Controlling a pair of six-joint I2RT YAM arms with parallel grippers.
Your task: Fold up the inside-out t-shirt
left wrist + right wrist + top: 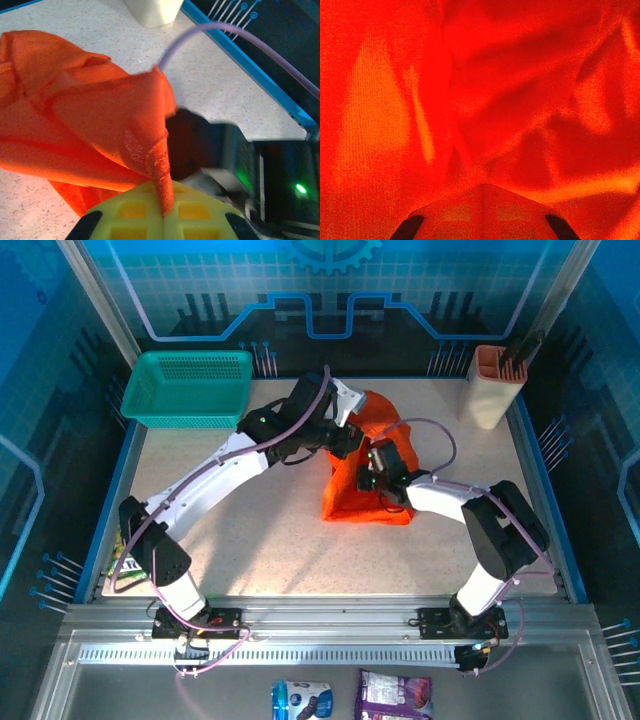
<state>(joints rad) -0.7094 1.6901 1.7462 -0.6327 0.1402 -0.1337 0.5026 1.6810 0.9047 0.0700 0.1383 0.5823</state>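
Left tool (345, 440) is reaching in from the near left to mid-counter, and the shirt (362, 495) sits bunched there, right of centre, well apart from the teal basket (190, 388) at the far left and the beige container (494, 386) at the far right. From the left wrist, the left tool (162, 202) has its yellow fingers (127, 212) pressed together with a narrow fold of the shirt (95, 120) pinched between them. The cloth rises out of that grip and spreads away to the left in crumpled layers, draped above the speckled counter (215, 85). A purple cable (235, 35) arcs overhead to the right, and the container (152, 12) shows at the far edge.

Over to the right tool (373, 478): it comes in from the near right and is buried in the middle of the heap, just beside the left one, cloth on every side of it. From its wrist, the right tool (482, 192) has its fingers (450, 212) closed tight, tinted red, and the shirt (510, 100) runs straight down behind the tips, a crease leading right to where they meet. It is pinching nothing, with folds and shadowed wrinkles pressed close in front.

From above, the near hem of the shirt lies flat on the counter (250, 540), while its far part is humped up behind both tools.
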